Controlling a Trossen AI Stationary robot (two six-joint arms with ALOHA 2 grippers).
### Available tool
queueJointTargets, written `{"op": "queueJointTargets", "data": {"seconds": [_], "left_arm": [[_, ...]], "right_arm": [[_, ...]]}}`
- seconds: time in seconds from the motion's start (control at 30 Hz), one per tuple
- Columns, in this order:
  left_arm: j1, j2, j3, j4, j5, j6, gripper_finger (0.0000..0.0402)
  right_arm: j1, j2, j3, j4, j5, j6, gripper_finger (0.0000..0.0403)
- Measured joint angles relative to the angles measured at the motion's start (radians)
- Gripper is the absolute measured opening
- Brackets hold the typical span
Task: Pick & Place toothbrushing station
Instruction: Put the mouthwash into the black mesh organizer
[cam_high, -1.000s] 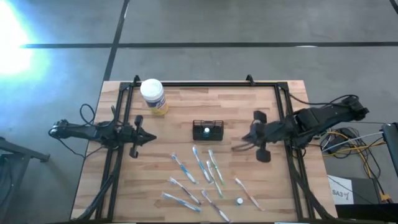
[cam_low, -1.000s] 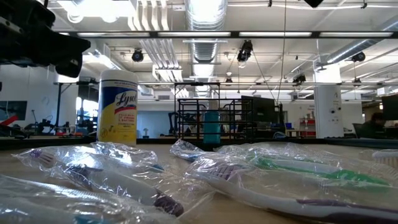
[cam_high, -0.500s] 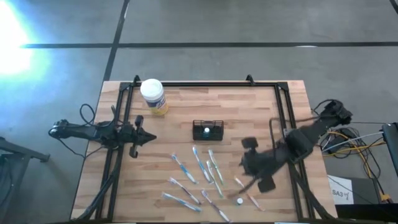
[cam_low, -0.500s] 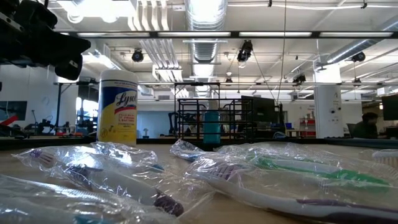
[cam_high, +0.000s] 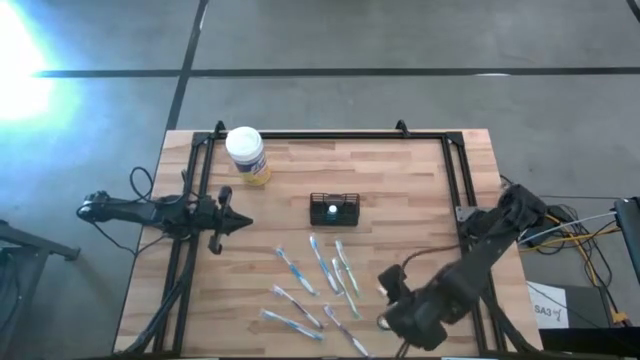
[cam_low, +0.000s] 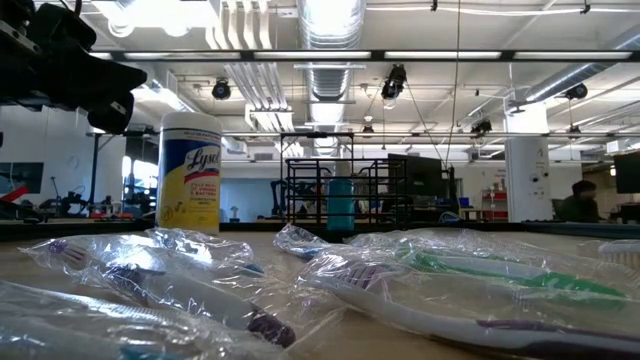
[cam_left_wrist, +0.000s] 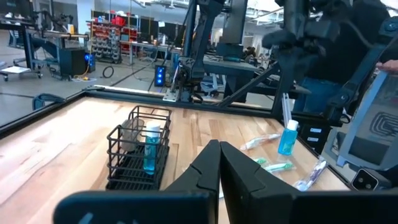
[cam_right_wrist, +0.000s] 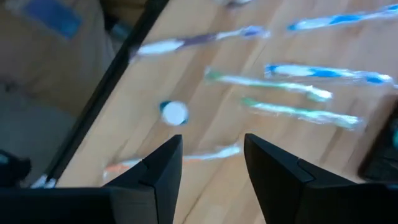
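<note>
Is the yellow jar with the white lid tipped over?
No, the yellow jar stands upright on the table, its white lid on top, in the low view.

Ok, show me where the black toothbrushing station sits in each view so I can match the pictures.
High view: the toothbrushing station stands mid-table, above the scattered toothbrushes.
Low view: it stands at centre, behind the wrapped toothbrushes, right of the white-lidded jar.
Left wrist view: it stands left of centre on the wood.
Right wrist view: only a dark edge shows at the right border; I cannot tell if that is it.
Shared landmark: the blue bottle inside the station.
</note>
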Motion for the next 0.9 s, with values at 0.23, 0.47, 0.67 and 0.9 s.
{"op": "queueJointTargets", "data": {"seconds": [0.23, 0.47, 0.67, 0.9], "left_arm": [[0.0, 0.0, 0.0, 0.0, -0.002, -0.001, 0.0008], [0.0, 0.0, 0.0, 0.001, -0.003, 0.009, 0.0015], [0.0, 0.0, 0.0, 0.004, -0.028, 0.019, 0.0013], [0.0, 0.003, 0.0, -0.001, -0.029, 0.0, 0.0009]], "right_arm": [[-0.001, 0.066, 0.0, 0.004, -0.01, -0.055, 0.0169], [0.001, 0.086, 0.0, 0.034, -0.033, -0.134, 0.0169], [0.001, 0.092, 0.0, 0.069, -0.034, -0.152, 0.0169], [0.008, 0.125, 0.0, 0.103, -0.081, -0.174, 0.0169]]}}
